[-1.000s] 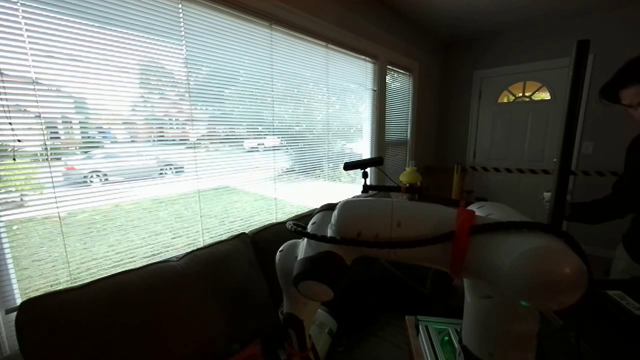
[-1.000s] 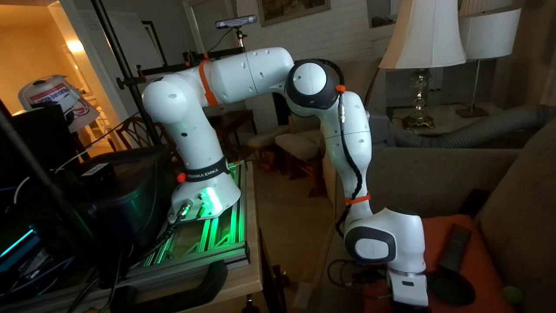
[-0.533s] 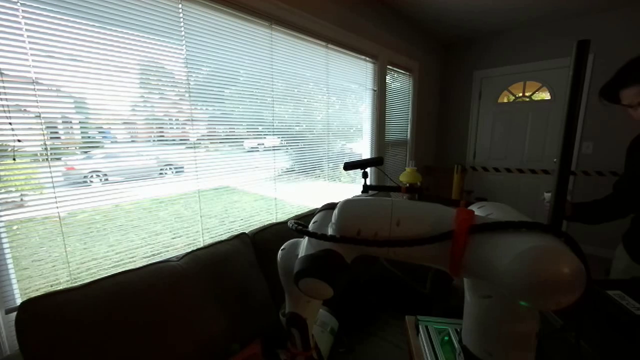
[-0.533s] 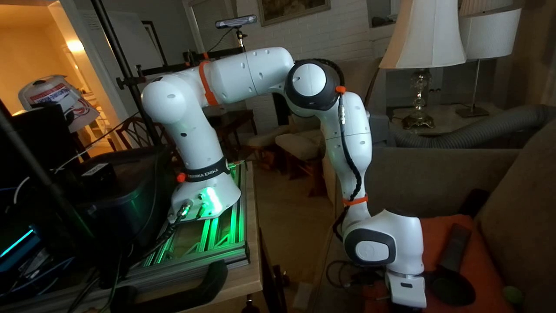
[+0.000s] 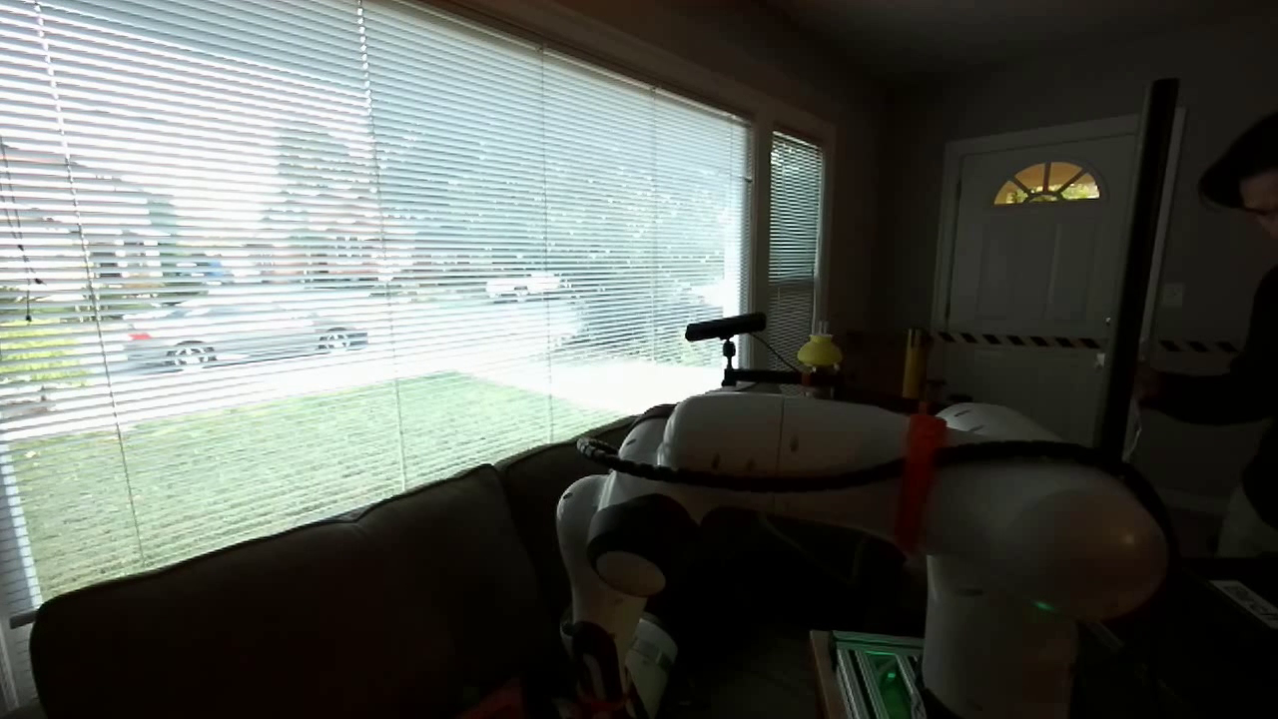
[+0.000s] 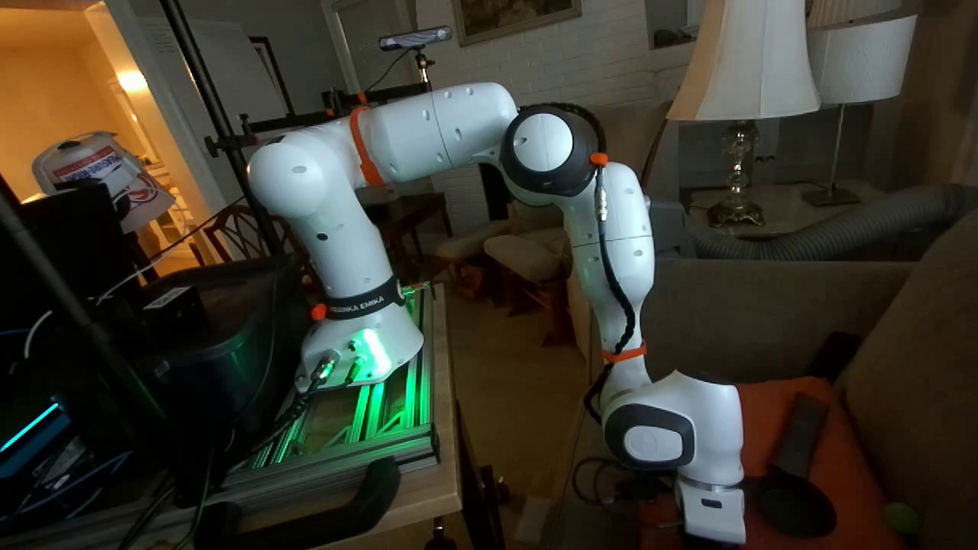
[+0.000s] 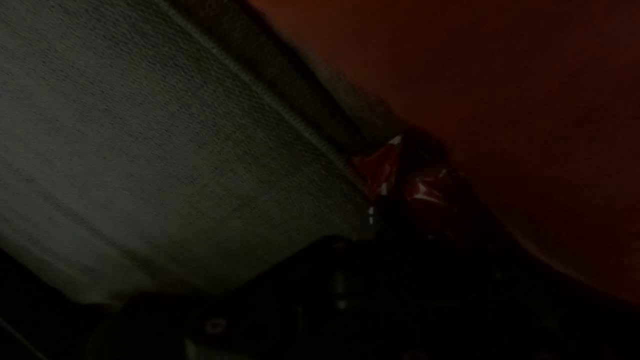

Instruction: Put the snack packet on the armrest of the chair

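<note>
In the dark wrist view the snack packet, a shiny red wrapper (image 7: 427, 195), shows on both sides of the black fingertips. My gripper (image 7: 395, 215) is shut on it, low over the seat where grey fabric meets orange cloth. Much of the packet is hidden behind the fingers. An exterior view shows the white wrist (image 6: 710, 508) pointing down at the bottom edge, with the fingers cut off below. The chair is the large sofa-like one, its back (image 5: 300, 599) dark under the window. Its padded armrest (image 6: 779, 305) stands beyond the orange cloth.
An orange cloth (image 6: 848, 473) covers part of the seat and bears a black pan-like object (image 6: 796, 504). A green round thing (image 6: 903, 518) lies beside it. Behind the armrest run a grey hose (image 6: 825, 233) and a tall lamp (image 6: 737, 176). A person (image 5: 1253, 300) stands near the door.
The hand has shifted a little down and to one side over the seat, and its jaws have come together. The person's hand by the pole has moved.
</note>
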Controlling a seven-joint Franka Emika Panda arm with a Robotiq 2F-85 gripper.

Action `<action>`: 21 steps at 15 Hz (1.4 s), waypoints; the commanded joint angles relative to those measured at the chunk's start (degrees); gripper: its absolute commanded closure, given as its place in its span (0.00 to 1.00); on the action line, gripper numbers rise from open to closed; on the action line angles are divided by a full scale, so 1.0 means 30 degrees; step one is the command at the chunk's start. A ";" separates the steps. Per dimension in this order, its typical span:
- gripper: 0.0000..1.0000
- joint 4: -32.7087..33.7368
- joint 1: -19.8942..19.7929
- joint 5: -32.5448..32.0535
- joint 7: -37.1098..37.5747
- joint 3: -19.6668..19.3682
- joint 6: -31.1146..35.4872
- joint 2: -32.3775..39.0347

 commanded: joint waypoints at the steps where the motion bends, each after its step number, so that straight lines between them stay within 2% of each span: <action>1: 1.00 -0.0139 -0.0060 0.1140 -0.1286 0.0454 -0.1058 -0.1019; 5: 1.00 -0.2376 0.1836 0.1317 -0.2435 -0.1150 -0.0803 -0.3475; 11: 1.00 -0.4587 0.5906 0.0838 -0.2701 -0.5299 -0.1632 -0.6322; 14: 1.00 -0.4730 0.7540 0.0403 -0.2999 -0.6959 -0.2066 -0.7201; 16: 1.00 -0.4622 0.7652 0.0279 -0.3759 -0.6736 -0.1642 -0.7999; 18: 1.00 -0.4115 0.6884 0.0121 -0.5255 -0.5520 -0.1297 -0.9195; 19: 1.00 -0.3838 0.6805 0.0053 -0.5738 -0.5312 -0.1303 -0.9359; 21: 1.00 -0.3426 0.7311 -0.0069 -0.6071 -0.5636 -0.1436 -0.9373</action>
